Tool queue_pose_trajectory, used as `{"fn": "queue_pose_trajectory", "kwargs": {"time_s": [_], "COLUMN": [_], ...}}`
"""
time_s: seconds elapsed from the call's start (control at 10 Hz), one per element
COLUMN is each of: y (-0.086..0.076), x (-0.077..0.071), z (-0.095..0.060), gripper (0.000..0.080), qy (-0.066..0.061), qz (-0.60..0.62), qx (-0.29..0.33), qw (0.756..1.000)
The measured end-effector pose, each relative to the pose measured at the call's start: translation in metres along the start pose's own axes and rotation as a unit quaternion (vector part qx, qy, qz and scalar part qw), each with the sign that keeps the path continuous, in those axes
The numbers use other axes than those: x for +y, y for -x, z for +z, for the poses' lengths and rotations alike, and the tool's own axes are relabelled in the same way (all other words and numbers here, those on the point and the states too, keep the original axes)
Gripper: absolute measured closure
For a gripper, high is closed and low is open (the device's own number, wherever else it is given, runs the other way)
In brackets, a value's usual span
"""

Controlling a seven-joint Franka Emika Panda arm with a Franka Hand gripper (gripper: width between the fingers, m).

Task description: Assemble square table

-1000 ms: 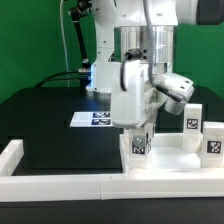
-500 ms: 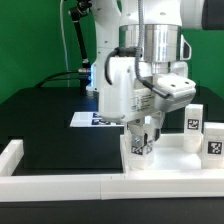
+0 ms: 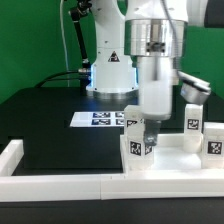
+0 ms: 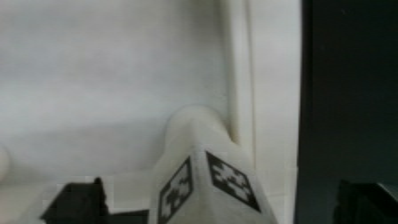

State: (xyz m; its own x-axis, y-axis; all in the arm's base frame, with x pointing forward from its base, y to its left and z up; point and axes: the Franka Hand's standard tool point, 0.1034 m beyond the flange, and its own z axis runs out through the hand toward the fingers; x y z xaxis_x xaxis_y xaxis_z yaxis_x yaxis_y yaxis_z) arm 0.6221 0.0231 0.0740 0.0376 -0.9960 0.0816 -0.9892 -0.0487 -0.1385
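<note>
The white square tabletop (image 3: 172, 160) lies at the exterior view's right, raised rim up. One white tagged leg (image 3: 135, 142) stands upright at its near-left corner. My gripper (image 3: 147, 130) hangs straight down over this leg. In the wrist view the leg (image 4: 210, 175) sits between the two dark fingertips (image 4: 80, 203), with a gap on each side, so the gripper (image 4: 222, 205) is open around it. Two more tagged legs (image 3: 192, 124) (image 3: 213, 140) stand at the tabletop's right side. The fourth leg is partly hidden.
The marker board (image 3: 96, 119) lies flat on the black table behind the tabletop. Low white border strips run along the front (image 3: 60, 183) and at the left (image 3: 18, 153). The robot base (image 3: 110, 70) stands at the back.
My wrist has turned about the vertical and the hand sits a little higher and to the exterior view's right. The leg at the corner stands in the same place and shows more.
</note>
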Motion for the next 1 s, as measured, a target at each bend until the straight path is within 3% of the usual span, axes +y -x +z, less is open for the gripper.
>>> {"fn": "queue_pose_trajectory", "kwargs": {"time_s": [0.3,0.6,0.7,0.9,1.0], "y": [-0.0035,-0.0045,-0.0054,-0.0053,-0.0063], "x": [-0.0008,-0.0024,-0.0022,-0.0019,0.0006], "z": [0.0004,0.0045,0.0045,0.005,0.0061], "gripper": [0.0151,0.0151,0.0151,0.0403,0.0403], "qy": [0.0,0.015,0.015,0.015,0.018], "qz": [-0.087,-0.279,-0.278,-0.265,-0.262], "qx": [0.003,0.028,0.028,0.028,0.027], "qw": [0.996,0.96,0.96,0.964,0.965]}}
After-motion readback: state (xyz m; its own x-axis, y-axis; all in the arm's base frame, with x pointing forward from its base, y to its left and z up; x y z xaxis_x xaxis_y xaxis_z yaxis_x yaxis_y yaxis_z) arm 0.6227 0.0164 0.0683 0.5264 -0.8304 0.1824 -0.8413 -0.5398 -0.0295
